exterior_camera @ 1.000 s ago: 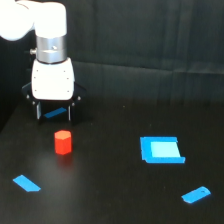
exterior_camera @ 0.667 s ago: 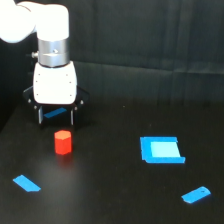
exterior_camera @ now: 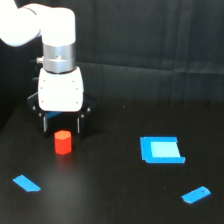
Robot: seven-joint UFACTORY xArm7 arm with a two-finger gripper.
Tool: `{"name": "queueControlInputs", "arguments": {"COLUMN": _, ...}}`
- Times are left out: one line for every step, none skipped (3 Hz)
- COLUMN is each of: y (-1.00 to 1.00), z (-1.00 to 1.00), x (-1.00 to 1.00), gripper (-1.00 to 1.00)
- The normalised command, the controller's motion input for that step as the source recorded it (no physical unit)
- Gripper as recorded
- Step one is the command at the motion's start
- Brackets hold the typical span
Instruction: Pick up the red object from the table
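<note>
On the table (exterior_camera: pixel 115 200), red object (exterior_camera: pixel 63 142) just below open tool (exterior_camera: pixel 62 127)

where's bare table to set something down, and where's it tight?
Free: the table between the red object and the blue square, and the front strip between the left blue strip and the right blue strip. Tight: under the gripper, right behind the red object.
</note>
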Motion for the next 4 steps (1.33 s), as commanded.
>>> {"name": "queueControlInputs", "arguments": {"y": -0.75, "z": -0.03, "x": 0.19, "gripper": 1.00}}
{"name": "queueControlInputs", "arguments": {"y": -0.30, "z": -0.28, "x": 0.11, "gripper": 0.71}}
{"name": "queueControlInputs", "arguments": {"y": 0.13, "z": -0.37, "x": -0.03, "gripper": -0.95}}
{"name": "queueControlInputs", "arguments": {"y": 0.07, "z": -0.21, "x": 0.00, "gripper": -1.00}}
